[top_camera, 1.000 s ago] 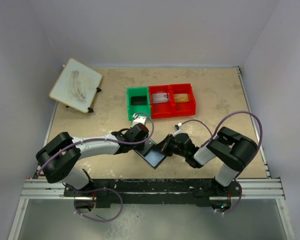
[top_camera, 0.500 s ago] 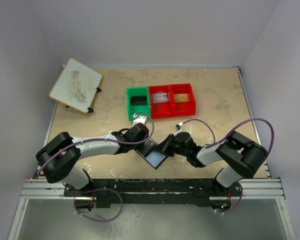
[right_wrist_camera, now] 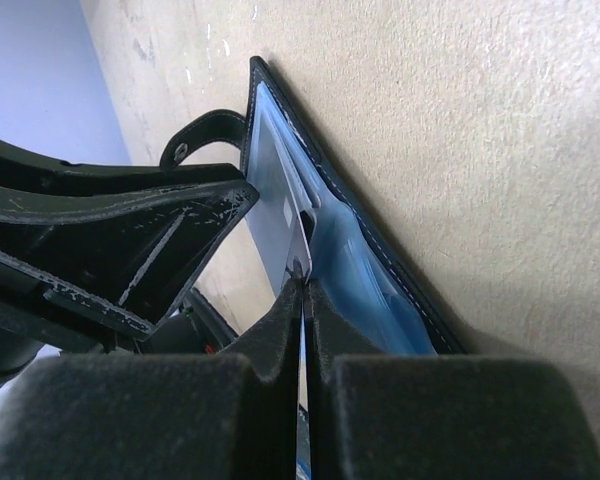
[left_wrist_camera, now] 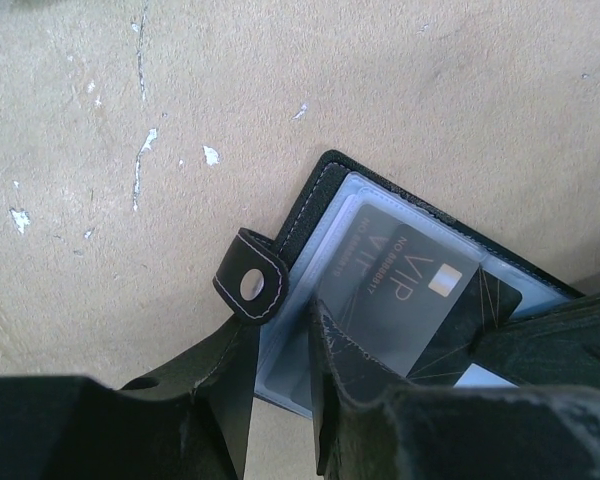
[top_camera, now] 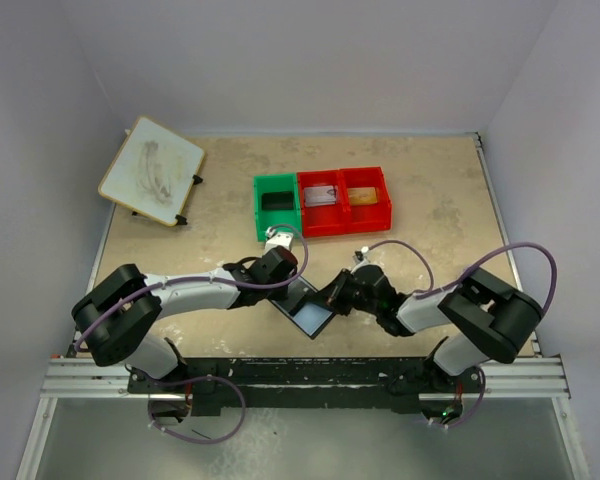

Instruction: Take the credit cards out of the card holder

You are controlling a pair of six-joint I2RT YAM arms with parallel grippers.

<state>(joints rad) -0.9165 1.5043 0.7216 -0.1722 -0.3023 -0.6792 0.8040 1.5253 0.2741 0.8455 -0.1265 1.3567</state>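
Card holder lies open on the desk between the arms; right pincer clamped on a thin, stiff, slick credit card by its exposed edge, the best purchase; left pincer straddles the holder's edge by the tab, grip impossible to tell.

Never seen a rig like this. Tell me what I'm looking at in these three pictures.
This is a robot with two arms bolted to the near edge of a table; each arm ends in a two-finger claw. The wide picture comes from a fixed camera above and behind the arms. The other two come from small cameras on the wrists, so each shows its own claw up close. On the table are an open card holder, a green bin, red bins and, at the far left corner, a white board. The left claw stands over the holder's edge beside its snap tab, jaws apart. The right claw is shut on the edge of a dark credit card marked VIP.
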